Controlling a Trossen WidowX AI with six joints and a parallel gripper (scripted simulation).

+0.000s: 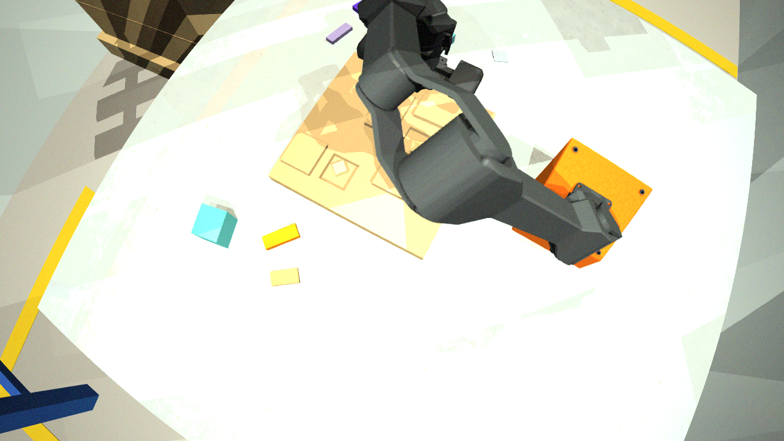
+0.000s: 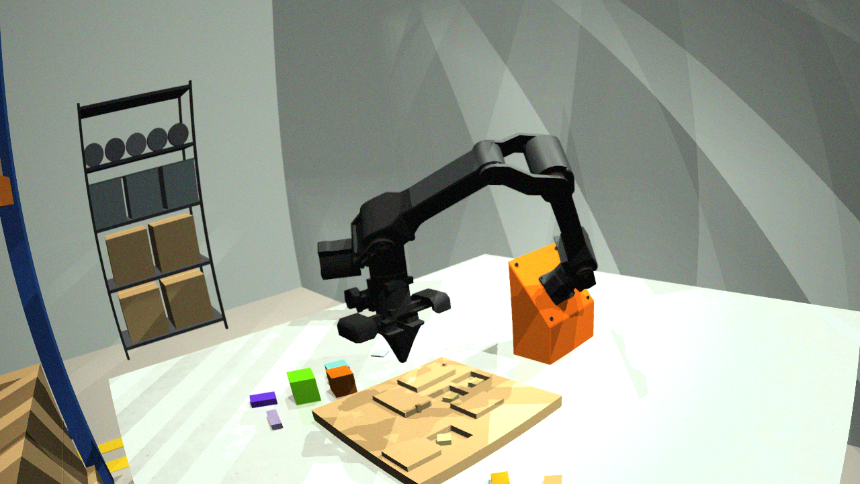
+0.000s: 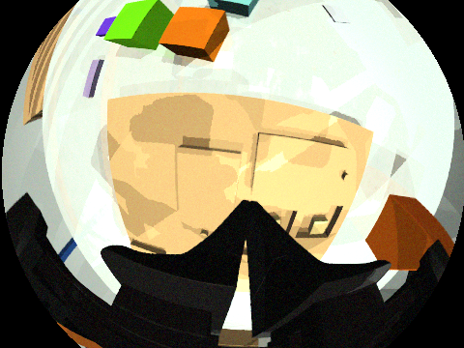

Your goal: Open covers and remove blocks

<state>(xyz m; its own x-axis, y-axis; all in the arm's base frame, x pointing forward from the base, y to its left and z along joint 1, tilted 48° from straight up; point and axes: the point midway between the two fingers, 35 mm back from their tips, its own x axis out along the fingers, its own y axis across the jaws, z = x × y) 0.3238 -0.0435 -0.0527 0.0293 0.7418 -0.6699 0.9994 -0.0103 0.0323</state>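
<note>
The wooden puzzle board (image 1: 372, 222) (image 2: 520, 391) (image 3: 232, 111) lies on the table. My gripper (image 2: 402, 361) (image 3: 247, 207) is shut and empty, pointing down above the board's far part. One cover (image 1: 303, 152) (image 2: 412, 455) sits beside a well holding a small pale block (image 1: 339, 167) (image 2: 443, 438). Another pale block (image 2: 474, 383) (image 3: 319, 225) is in an uncovered far well, and a third block (image 2: 449, 397) shows in the middle well. A far cover (image 2: 425, 378) (image 3: 300, 169), a knobbed cover (image 2: 400, 399) (image 3: 208, 179) and a cover near the middle (image 2: 476, 402) also show. The arm hides part of the board in the top view.
A green cube (image 2: 304, 388) (image 3: 137, 24) and an orange cube (image 2: 342, 381) (image 3: 193, 29) stand beyond the board, near a lilac bar (image 1: 339, 33) (image 2: 274, 419). A teal cube (image 1: 211, 223) and yellow bar (image 1: 281, 236) lie off its near side. The orange arm base (image 1: 608, 175) (image 2: 532, 331) stands right.
</note>
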